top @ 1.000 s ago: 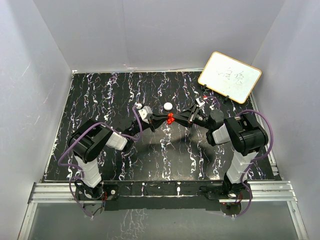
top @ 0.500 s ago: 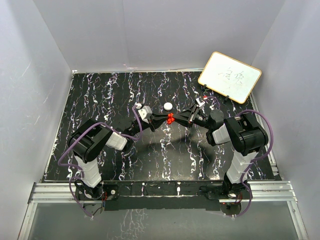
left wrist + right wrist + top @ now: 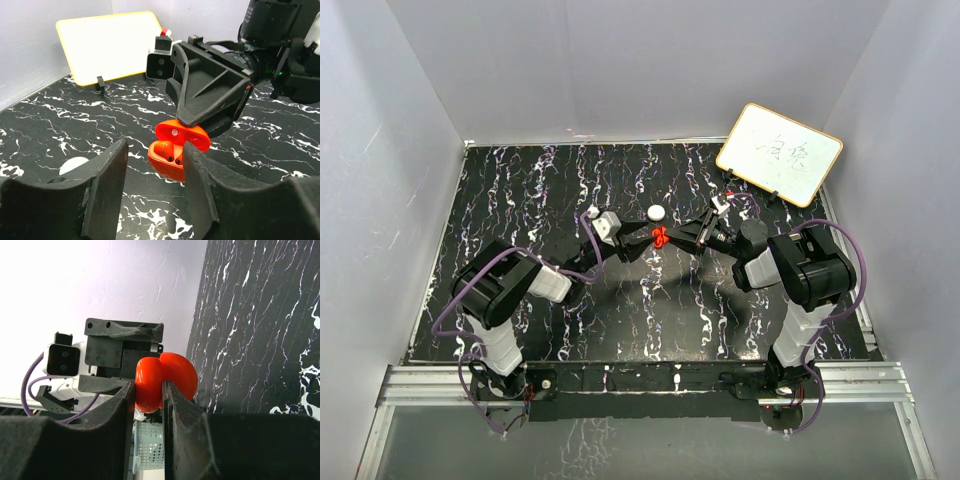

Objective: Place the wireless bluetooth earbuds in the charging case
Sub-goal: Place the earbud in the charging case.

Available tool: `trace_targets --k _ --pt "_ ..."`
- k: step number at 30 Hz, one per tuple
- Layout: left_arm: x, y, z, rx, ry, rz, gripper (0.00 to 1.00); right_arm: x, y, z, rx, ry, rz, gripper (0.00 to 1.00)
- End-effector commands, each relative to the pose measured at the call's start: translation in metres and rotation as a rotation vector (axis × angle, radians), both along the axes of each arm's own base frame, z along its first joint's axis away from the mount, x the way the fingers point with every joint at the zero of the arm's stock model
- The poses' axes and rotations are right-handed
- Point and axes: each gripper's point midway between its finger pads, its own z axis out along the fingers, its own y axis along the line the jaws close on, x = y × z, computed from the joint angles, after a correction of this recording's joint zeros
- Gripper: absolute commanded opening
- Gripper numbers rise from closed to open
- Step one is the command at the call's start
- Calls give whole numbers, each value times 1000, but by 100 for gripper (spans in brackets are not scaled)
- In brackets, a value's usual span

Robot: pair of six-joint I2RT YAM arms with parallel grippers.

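From their bases at the near edge, both arms bend at the elbow and reach inward. The left tool and right tool face each other tip to tip over the middle of the counter. The left tool's fingers are spread apart, and the red charging case sits just beyond their tips. The right tool is pinching that case by its sides, with the lid hinged open. A red piece lies in one well; whether it is an earbud I cannot tell. Just beyond both tools a white disc lies on the counter. Farther off, past the right tool, a whiteboard stands.
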Motion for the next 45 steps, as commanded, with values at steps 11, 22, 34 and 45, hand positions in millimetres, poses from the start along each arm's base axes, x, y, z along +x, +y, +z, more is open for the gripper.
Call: trace_targets --k 11,22,34,45 --pt "-3 43 90 -123 -130 201 58 3 -3 9 15 -75 -8 0" --pt "17 57 12 7 184 340 94 9 -4 19 25 -100 -7 0" --pt "13 49 -16 122 140 315 99 27 -3 28 34 -114 -36 0" --pt "13 3 -26 227 0 303 99 35 -1 32 40 -108 -56 0"
